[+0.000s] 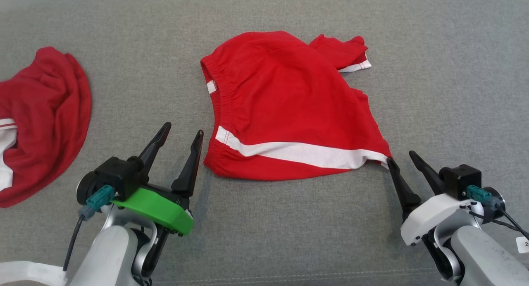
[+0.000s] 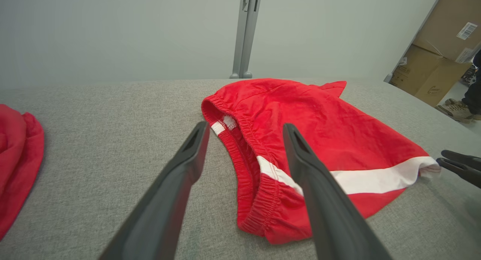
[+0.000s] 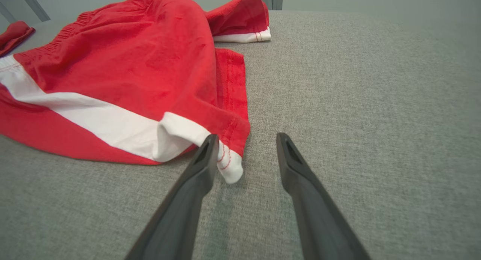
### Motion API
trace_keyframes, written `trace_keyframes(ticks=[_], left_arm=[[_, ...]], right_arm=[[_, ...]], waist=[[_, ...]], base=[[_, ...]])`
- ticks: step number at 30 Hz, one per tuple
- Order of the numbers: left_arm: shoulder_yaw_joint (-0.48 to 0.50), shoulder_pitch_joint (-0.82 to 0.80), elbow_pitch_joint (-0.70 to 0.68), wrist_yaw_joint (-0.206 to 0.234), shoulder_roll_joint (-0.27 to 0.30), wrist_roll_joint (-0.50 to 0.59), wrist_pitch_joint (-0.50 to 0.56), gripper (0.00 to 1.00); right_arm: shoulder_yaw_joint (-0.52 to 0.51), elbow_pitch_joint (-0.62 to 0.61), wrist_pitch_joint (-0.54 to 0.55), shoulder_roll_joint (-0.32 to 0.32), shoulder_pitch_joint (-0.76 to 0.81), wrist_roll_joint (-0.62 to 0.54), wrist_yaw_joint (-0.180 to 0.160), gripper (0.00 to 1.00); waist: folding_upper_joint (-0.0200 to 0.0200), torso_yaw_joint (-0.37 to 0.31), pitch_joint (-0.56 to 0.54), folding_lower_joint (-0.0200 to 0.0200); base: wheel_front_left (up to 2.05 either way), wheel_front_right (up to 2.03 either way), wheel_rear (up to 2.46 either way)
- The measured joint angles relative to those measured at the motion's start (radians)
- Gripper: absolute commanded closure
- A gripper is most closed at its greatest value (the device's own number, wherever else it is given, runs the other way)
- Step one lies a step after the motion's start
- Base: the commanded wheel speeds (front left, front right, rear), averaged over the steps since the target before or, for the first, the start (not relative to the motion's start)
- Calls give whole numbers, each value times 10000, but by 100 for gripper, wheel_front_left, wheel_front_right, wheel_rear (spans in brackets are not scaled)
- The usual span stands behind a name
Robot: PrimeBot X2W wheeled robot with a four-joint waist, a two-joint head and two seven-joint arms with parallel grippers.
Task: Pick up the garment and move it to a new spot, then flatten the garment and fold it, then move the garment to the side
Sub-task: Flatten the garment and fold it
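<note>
Shorts [image 1: 285, 108] lie mid-counter [image 1: 434, 71], red with a white stripe. They look soft, light and limp, so they will likely sag wherever unsupported. The best holds seem to be the elastic waistband [image 1: 215, 96] near the left hand [image 1: 183, 129], which is spread wide, and the hem corner [image 3: 231, 170] at the right hand [image 1: 401, 156], whose fingers stand apart, one touching it.
</note>
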Motion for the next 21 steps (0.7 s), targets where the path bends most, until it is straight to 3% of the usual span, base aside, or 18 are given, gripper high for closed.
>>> trace_keyframes(ticks=[10,13,17,21], left_arm=[[-84,-547,504,-54,-21,15,98,0],[-90,-693,685,-59,-27,15,100,0],[-100,-825,869,-75,-65,8,98,0],[-113,-918,1089,-82,-105,0,84,0]], right_arm=[[203,907,-6,412,-271,0,267,21],[221,1051,-15,454,-385,0,347,16],[267,1174,-17,546,-583,-84,395,2],[383,1258,-29,704,-655,-261,489,0]], waist=[[0,-173,518,0],[1,-189,544,0],[0,-207,554,0],[0,-226,536,0]], base=[[0,0,0],[0,0,0],[0,0,0],[0,0,0]])
